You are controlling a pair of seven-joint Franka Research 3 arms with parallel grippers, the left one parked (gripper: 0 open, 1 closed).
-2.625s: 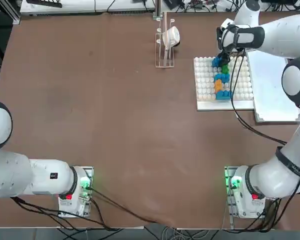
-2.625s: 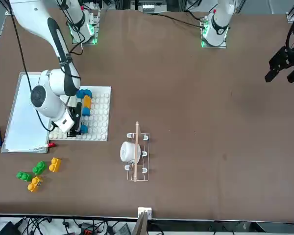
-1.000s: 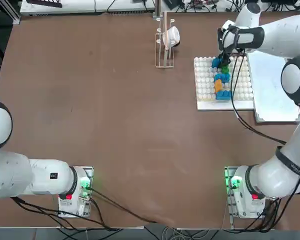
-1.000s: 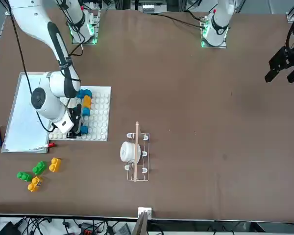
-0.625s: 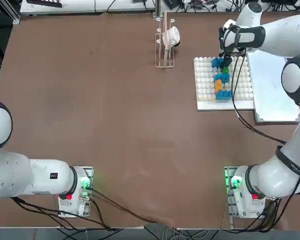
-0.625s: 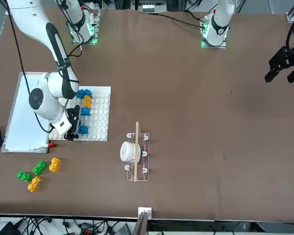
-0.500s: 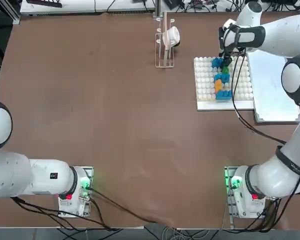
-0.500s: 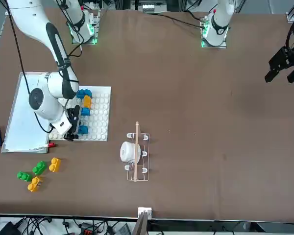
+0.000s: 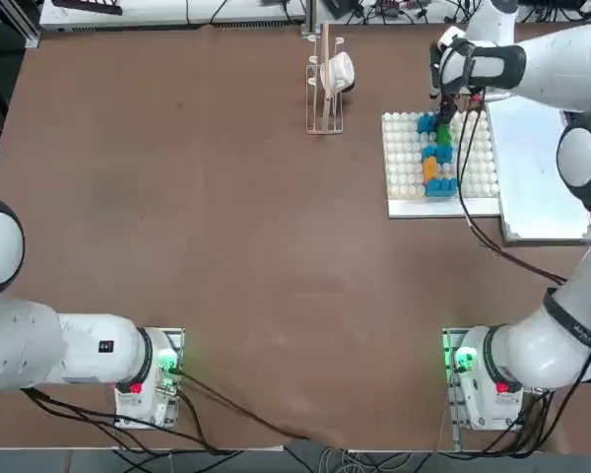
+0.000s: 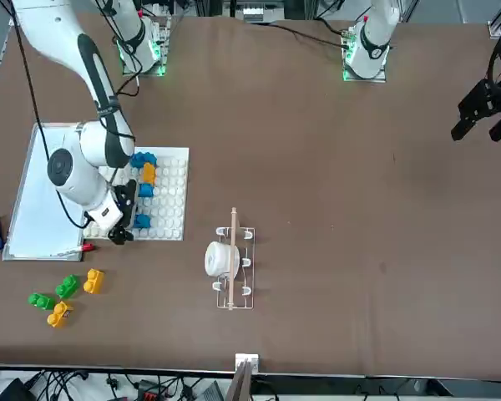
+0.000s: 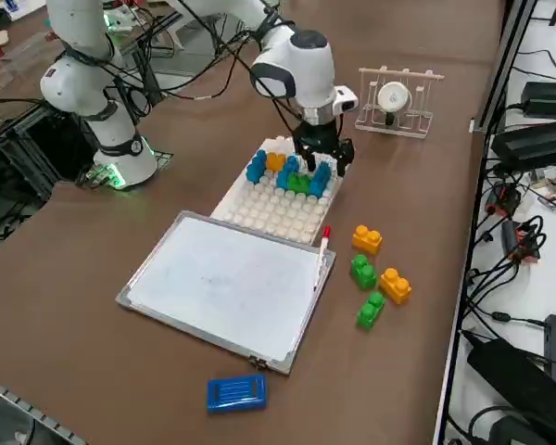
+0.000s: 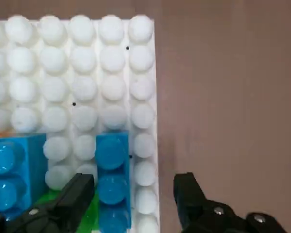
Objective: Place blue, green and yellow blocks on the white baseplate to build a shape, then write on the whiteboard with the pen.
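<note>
Right hand (image 12: 133, 194) released, empty, above the baseplate's (image 9: 406, 168) far edge by a blue block (image 12: 111, 182). Loose blocks (image 11: 374, 272) beyond that edge, on the tabletop near the pen (image 11: 322, 247).

Blocks (image 9: 436, 153) in row on white baseplate (image 9: 406, 168)

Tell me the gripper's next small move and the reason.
Probably lift clear of the white baseplate and head for the loose blocks. The right gripper is open and empty above a blue block already seated on the studs, while green and yellow ones still lie on the table.
</note>
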